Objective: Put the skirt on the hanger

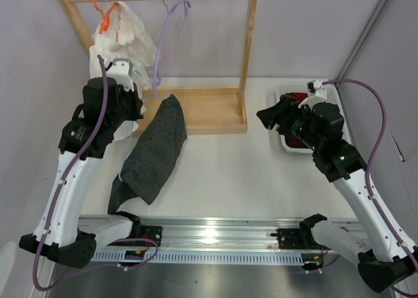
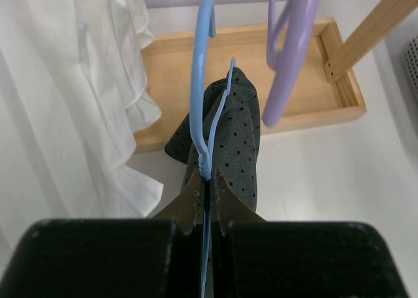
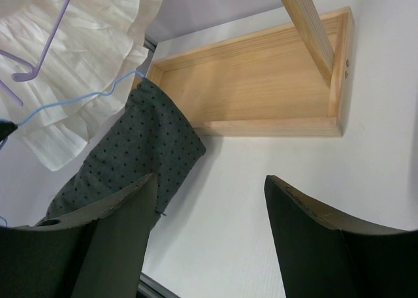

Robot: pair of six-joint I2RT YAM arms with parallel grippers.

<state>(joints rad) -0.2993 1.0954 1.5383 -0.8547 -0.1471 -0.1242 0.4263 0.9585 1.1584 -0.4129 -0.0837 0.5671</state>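
Evidently the left gripper (image 2: 206, 183) is pinched tight on the wire of the light-blue hanger (image 2: 198, 69), hook pointing away, probably to carry the hanger, with the skirt on it, to the rail. The skirt (image 1: 157, 148) hangs from the held hanger, above the left half of the table. One end hangs in front of the wooden rack (image 1: 247, 49) base near the far edge, and the other trails toward the near-left corner. The hanger meets its far end, and the wire sits inside the fabric. A white pleated garment (image 1: 121, 33) and a purple hanger (image 1: 163, 43) hang from the rail. The right gripper (image 3: 210, 180), jaws spread and empty, hovers near the far-right corner by a white bin (image 1: 287, 148), seemingly placed to assist. No writing is readable.
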